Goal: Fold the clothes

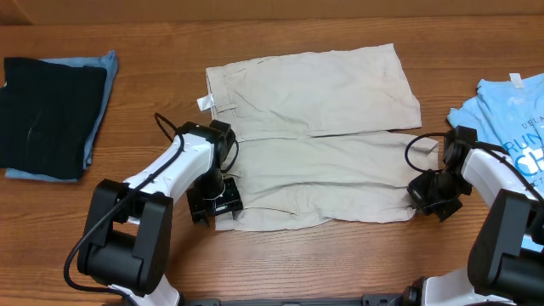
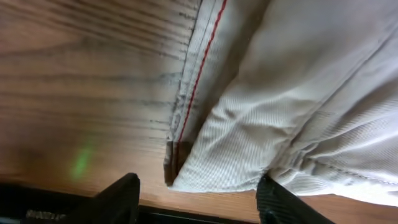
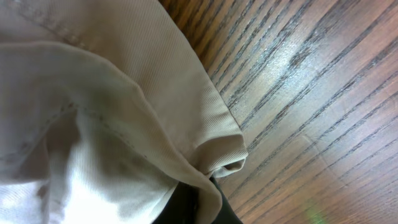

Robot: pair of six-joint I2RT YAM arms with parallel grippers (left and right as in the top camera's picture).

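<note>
Looking down from overhead, I count one pair of shorts point(image 1: 323, 127) spread flat mid-table point(image 1: 297, 263), pale beige, its two legs running side by side toward 3 o'clock, with one white label point(image 1: 205, 103) at the waistband. The left gripper point(image 1: 214, 202) sits on the corner at 7 o'clock and the right gripper point(image 1: 435, 197) on the hem corner at 4 o'clock. That makes two grippers, one per end. One black garment point(image 1: 47, 115) lies on a blue cloth point(image 1: 102, 76) far out at 9 o'clock, and one blue T-shirt point(image 1: 510, 127) at 3 o'clock, both apart from the shorts.

On the left wrist view, my two fingers point(image 2: 118, 199) stand apart at 6 o'clock. The waistband corner lies on the wood between them and just ahead, unclamped. One red stitch line point(image 2: 202, 68) runs along the edge of the ribbed weave.

On the right wrist view, the jaws are closed on the shorts. The hem bunches and folds down between two dark fingers point(image 3: 186, 208) at 6 o'clock, and bare wood shows toward 2 o'clock.
</note>
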